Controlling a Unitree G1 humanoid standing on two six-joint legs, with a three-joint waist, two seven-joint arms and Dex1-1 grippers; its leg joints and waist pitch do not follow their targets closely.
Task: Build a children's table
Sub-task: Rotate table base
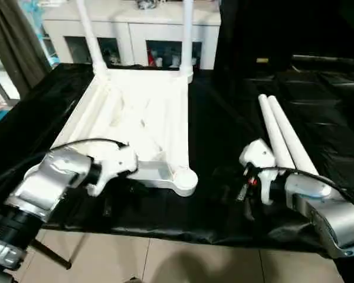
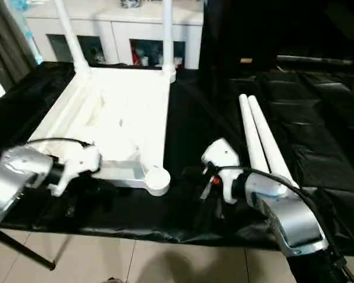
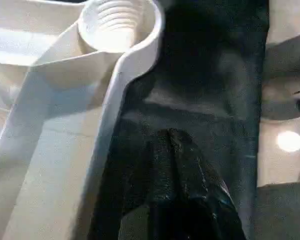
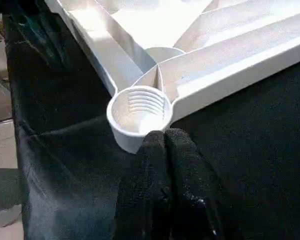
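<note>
Tabletop [image 1: 135, 127] lies underside up on the bench [image 1: 224, 147], two legs fitted at 12 o'clock, near socket [image 4: 139, 112] exposed for threading; right pincer [image 4: 166, 150] clenched empty; left pincer clenched empty too.

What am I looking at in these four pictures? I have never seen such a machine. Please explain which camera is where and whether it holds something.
It is a humanoid robot with two silver arms. The two wide pictures come from cameras on its head, looking down. An upside-down white tabletop lies on a black sheet; two legs already stand in its far corners, and two loose legs lie on the right. The close pictures come from the wrists. The right gripper, its black fingers shut together, holds nothing and points at an empty threaded corner socket. The left gripper is beside the tabletop's near rim and the same socket.
</note>
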